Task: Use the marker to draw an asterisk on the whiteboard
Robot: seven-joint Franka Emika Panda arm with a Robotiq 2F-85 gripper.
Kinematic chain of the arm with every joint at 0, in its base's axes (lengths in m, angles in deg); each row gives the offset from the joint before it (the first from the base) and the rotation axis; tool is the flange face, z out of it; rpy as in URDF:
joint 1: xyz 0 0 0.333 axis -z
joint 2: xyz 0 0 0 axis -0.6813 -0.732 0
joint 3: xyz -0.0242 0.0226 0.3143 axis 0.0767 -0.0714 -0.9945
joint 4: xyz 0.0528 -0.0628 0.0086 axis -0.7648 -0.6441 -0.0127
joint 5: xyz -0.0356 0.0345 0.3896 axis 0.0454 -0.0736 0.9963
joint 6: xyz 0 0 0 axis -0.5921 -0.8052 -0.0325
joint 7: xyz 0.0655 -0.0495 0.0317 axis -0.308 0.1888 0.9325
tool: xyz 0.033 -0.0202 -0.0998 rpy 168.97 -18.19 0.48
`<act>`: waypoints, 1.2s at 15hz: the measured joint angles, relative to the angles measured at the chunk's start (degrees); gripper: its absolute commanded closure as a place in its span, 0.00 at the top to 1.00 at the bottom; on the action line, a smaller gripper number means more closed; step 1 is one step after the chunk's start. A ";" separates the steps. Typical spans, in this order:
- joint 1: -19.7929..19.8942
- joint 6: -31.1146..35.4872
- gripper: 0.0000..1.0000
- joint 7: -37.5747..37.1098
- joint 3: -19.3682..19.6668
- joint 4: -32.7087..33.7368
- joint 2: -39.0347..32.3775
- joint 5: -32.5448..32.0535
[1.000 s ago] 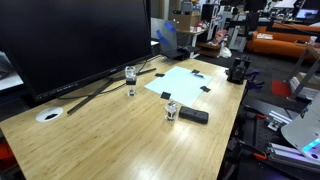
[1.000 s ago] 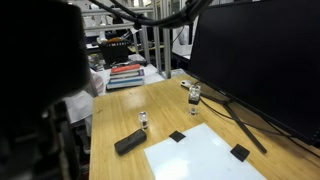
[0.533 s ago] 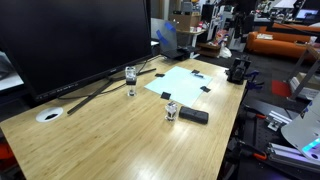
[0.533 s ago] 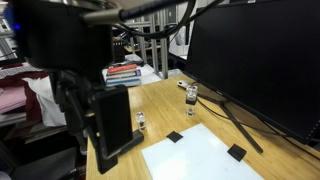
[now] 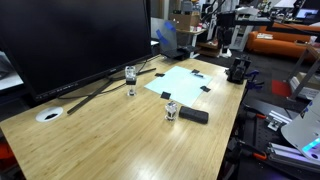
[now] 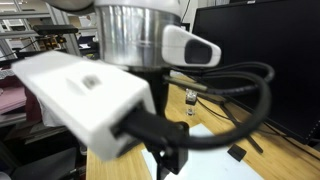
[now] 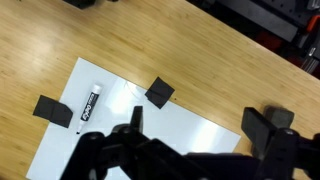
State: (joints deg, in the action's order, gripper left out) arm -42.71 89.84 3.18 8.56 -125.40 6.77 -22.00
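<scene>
The whiteboard (image 7: 140, 125) is a pale sheet on the wooden table, with black pieces at its corners (image 7: 160, 92). It also shows in both exterior views (image 5: 185, 80) (image 6: 215, 160). The marker (image 7: 90, 103) lies flat on the sheet near one end, with a white body and dark tips. My gripper (image 7: 200, 125) hangs high above the sheet, open and empty, its two dark fingers wide apart. The marker lies well off to the side of the jaws. My arm (image 6: 130, 60) fills most of an exterior view and hides much of the table there.
A flat black block (image 5: 195, 116) and a small glass (image 5: 172, 109) stand near the sheet's near side. A taller glass (image 5: 131, 78), a round white disc (image 5: 48, 115) and a large monitor (image 5: 75, 35) on its stand are further along. The table edge runs beside the sheet.
My arm has swung across in front of one exterior camera and now blocks most of it. Nothing on the table has moved.
</scene>
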 measured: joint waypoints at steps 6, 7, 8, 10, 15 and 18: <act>2.86 8.91 1.00 1.18 -0.36 6.22 -15.55 3.71; 3.43 9.91 1.00 0.95 -0.60 7.20 -17.24 3.98; 4.05 11.27 1.00 0.71 -0.89 8.07 -18.65 4.47; 5.47 12.82 1.00 0.78 -1.64 9.92 -20.98 6.74; 6.54 12.78 1.00 0.87 -2.46 11.38 -22.36 7.89; 6.90 12.79 1.00 0.79 -2.98 11.34 -22.37 7.78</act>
State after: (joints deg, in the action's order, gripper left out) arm -35.81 102.63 3.97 5.58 -114.07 -15.60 -14.22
